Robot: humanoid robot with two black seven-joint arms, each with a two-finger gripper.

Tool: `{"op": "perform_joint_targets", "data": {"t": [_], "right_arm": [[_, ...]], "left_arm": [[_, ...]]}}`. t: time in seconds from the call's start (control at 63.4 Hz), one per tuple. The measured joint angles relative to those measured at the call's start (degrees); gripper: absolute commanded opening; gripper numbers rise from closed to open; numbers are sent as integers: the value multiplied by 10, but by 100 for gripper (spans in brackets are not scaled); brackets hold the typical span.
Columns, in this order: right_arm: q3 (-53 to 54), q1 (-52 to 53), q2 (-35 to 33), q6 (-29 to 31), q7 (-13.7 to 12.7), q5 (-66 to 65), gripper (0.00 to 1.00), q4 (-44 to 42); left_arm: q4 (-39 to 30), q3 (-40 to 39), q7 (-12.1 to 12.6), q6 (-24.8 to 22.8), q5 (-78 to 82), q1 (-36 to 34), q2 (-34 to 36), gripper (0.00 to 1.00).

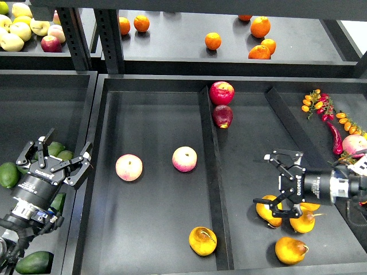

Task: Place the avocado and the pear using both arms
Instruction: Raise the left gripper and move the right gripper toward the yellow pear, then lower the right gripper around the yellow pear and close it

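Middle tray (109, 172) has two peaches (129, 167) side by side, with a pear (203, 241) nearer the front by the divider (211, 172). Right of that divider sit four more pears (291, 250) up front, two apples (222, 93) at the back. Avocados (8, 175) are in the left bin, oranges (213, 40) on the shelf behind.

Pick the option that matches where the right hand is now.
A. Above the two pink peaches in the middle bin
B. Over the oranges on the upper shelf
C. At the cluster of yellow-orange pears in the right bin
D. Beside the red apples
C: the right hand is open, its lower finger over one of the yellow-orange pears in the right bin, far from the peaches.
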Motion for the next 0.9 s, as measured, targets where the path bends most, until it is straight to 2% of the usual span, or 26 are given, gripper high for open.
{"op": "perform_joint_targets", "data": {"t": [0.221, 0.615, 0.899], "right_arm": [[-42, 11, 79, -15, 0, -40, 100, -64], [-132, 19, 120, -17, 0, -35, 100, -90], [-153, 30, 164, -17, 0, -36, 100, -123]], "left_arm": [[-3, -9, 0, 0, 38, 5, -4, 99], [-3, -9, 0, 0, 40, 7, -4, 99], [-5, -9, 0, 0, 40, 7, -4, 99]]}}
